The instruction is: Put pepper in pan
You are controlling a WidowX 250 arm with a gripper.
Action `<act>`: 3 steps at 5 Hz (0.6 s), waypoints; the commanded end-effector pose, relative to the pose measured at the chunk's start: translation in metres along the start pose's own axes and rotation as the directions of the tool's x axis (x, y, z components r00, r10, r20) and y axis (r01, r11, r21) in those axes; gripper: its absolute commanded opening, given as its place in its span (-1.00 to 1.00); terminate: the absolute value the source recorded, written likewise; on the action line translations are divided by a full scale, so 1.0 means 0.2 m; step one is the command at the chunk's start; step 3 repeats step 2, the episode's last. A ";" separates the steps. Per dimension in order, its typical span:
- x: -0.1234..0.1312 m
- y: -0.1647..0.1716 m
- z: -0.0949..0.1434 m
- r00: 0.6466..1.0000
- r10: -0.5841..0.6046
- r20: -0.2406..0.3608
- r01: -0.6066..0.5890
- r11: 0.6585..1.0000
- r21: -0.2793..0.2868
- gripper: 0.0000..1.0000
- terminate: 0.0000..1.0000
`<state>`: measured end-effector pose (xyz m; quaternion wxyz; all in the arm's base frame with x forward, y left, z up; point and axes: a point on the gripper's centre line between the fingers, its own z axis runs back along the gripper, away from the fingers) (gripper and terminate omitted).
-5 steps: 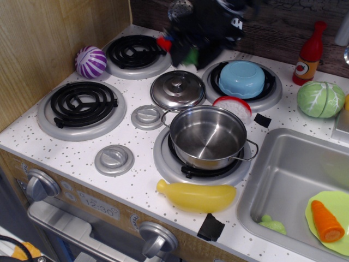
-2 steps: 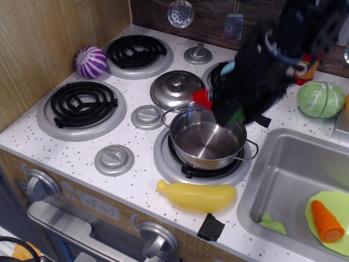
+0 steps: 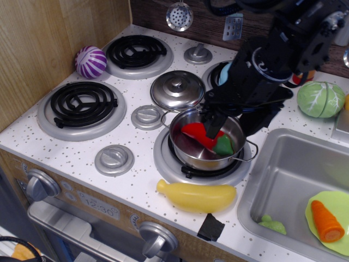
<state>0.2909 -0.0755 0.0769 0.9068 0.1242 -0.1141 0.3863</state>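
Observation:
The red pepper (image 3: 195, 134) with its green stem end lies inside the steel pan (image 3: 180, 148) on the front right burner. My gripper (image 3: 232, 124) hangs just above the pan's rim, on the far right side. Its jaws stand wide apart, so it is open. One finger (image 3: 211, 124) reaches down beside the pepper; I cannot tell whether it touches it. The arm hides the back of the pan and most of the burner behind it.
A domed steel lid (image 3: 177, 89) sits behind the pan on the left. A yellow toy (image 3: 196, 195) lies in front of it. A purple striped ball (image 3: 90, 61) is at far left, a cabbage (image 3: 320, 99) at right, and a sink (image 3: 283, 180) holds a carrot (image 3: 327, 221).
My gripper came from the back left burner with the pepper, moved over the pan and lowered. The pepper now lies in the pan and the jaws stand apart.

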 end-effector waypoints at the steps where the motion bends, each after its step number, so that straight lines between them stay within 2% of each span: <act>1: 0.03 -0.01 0.06 0.999 0.026 0.019 -0.025 0.999 -0.045 1.00 -1.00; 2: 0.03 -0.01 0.06 0.999 0.026 0.019 -0.025 0.999 -0.045 1.00 1.00; 3: 0.03 -0.01 0.06 0.999 0.026 0.019 -0.025 0.999 -0.045 1.00 1.00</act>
